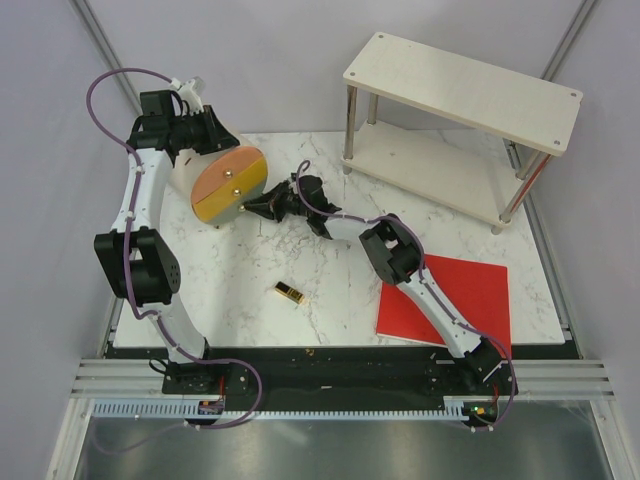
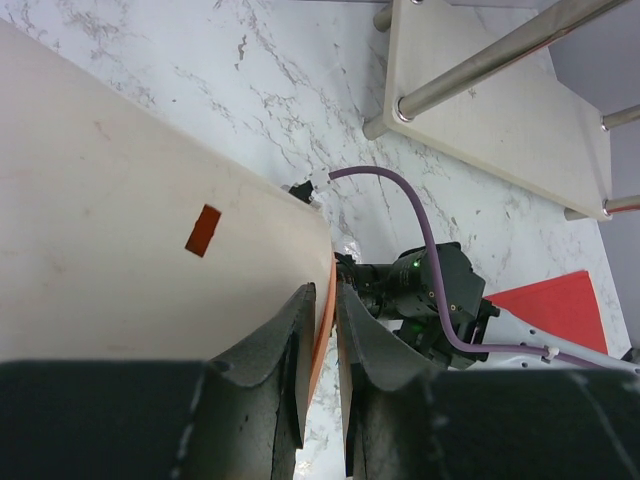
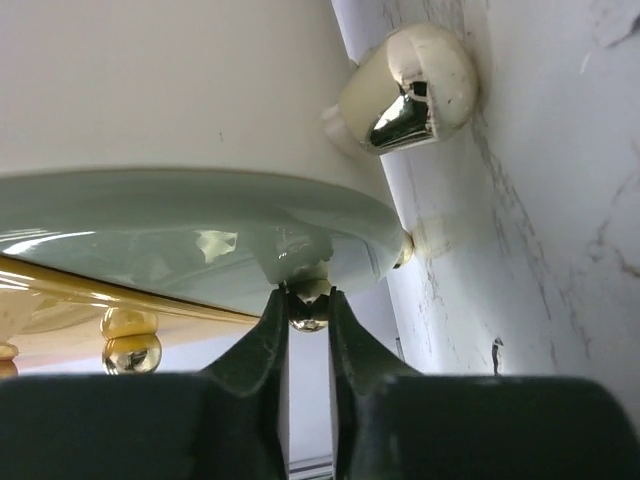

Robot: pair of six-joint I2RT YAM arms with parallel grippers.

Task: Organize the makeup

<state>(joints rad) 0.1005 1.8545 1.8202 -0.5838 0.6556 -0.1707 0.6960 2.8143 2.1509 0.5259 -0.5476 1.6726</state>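
1. Grip on the right: your right claw [image 3: 308,298] is clenched on a small gold knob [image 3: 309,318] on the front of the grey-green bottom drawer, with a fingertip on each side of it. I judge the knob to be the handle for pulling the drawer open.
2. Your left claw [image 2: 324,300] is pinched on the case's orange rim from the far-left side, and the cream wall of the case [image 2: 120,220] runs alongside one finger. That hold looks meant to brace the case, so a pull on the knob does not drag it across the table [image 1: 250,270].
3. In the top view the case sits at the far left of the table. It stands on its feet with its orange, yellow and grey-green drawers facing near and right, which lets your two claws meet it from opposite sides.
4. The lipstick [image 1: 289,292] lies alone on the marble near the middle. It is nearer than the case, well apart from both claws and left of the red sheet [image 1: 450,295].
5. It is the only makeup you can see. Whether the case holds any is hidden.
6. The shelf [image 1: 460,90] stands far right, well apart from your work.
7. You seem to be at the opening step, with the lipstick not yet put away. The knob is small and glossy, so expect it to slip under a hard pull.
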